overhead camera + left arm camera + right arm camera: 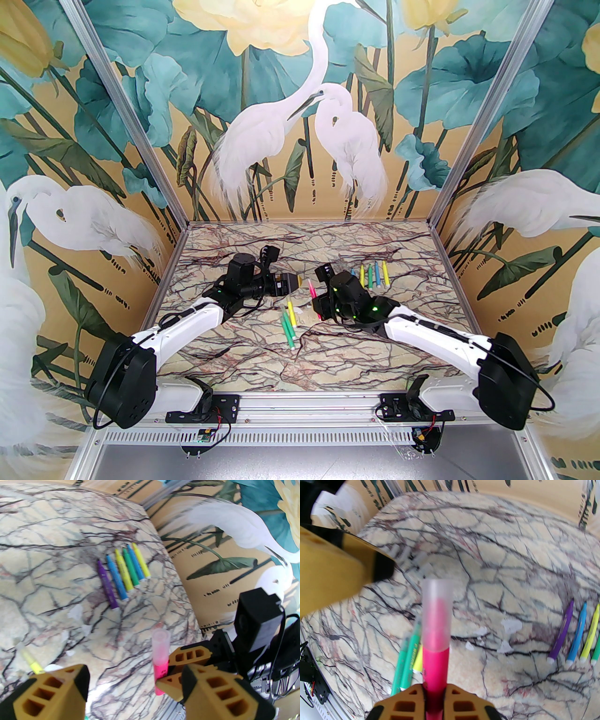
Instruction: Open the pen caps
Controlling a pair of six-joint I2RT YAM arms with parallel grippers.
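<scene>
Right fingers [461,701] gripped the pink pen [436,667] by its barrel; left fingers [56,691] stood released beside its pale cap [437,597], judged light, slick, thin-walled and best pinched mid-length.

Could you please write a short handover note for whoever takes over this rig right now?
The right pincer is shut on the pink pen, whose cap is still on.
The left pincer is open, close to that cap but not gripping it.
Done: six pens lie in a row at the far right of the table, tips bare.
Left: pull the pink pen's cap, then check the three pens near the centre; I cannot tell whether they are capped.
</scene>
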